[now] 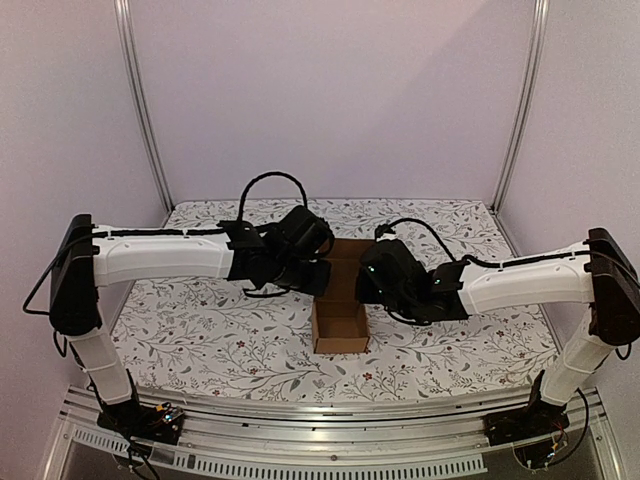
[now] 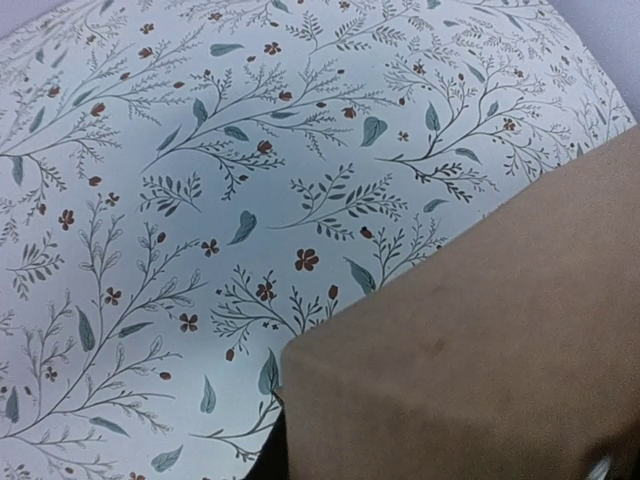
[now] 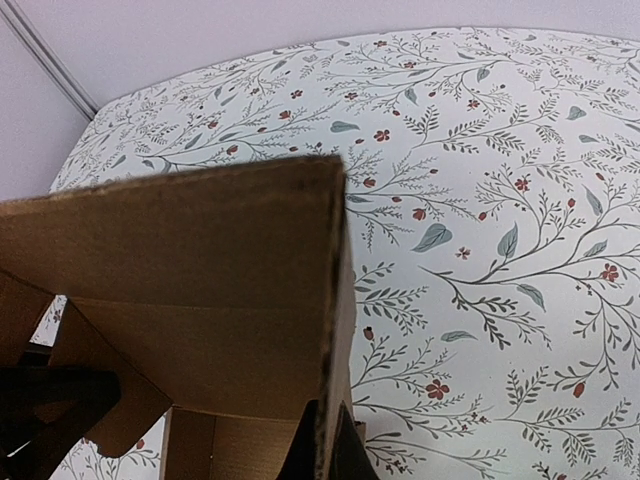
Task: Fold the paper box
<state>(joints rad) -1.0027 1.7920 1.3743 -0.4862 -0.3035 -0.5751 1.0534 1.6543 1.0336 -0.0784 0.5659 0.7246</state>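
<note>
Sitting about midway between the left and right edges of the floral-patterned surface (image 1: 200,330), the paper box (image 1: 340,328) is partly folded. Its near part forms a small open tray with raised brown walls, turned toward the near edge. The rest of the cardboard reaches back from the tray toward the far edge and passes between the two arms.

The left gripper (image 1: 312,275) meets the box's left side behind the tray. From the left wrist view, a broad brown panel (image 2: 480,340) fills the lower right and hides the fingers. That gripper is slightly parted; whether it has any hold on the cardboard cannot be told.

The right gripper (image 1: 366,280) meets the box's right side, opposite the left one. In the right wrist view a cardboard panel (image 3: 200,270) stands on edge. Its thin corrugated edge runs down into the right gripper (image 3: 325,455), whose dark fingers are pressed together on either side, pinching that panel. More flaps of the box show at that view's lower left, with a dark shape beside them that is too cropped to identify.
</note>
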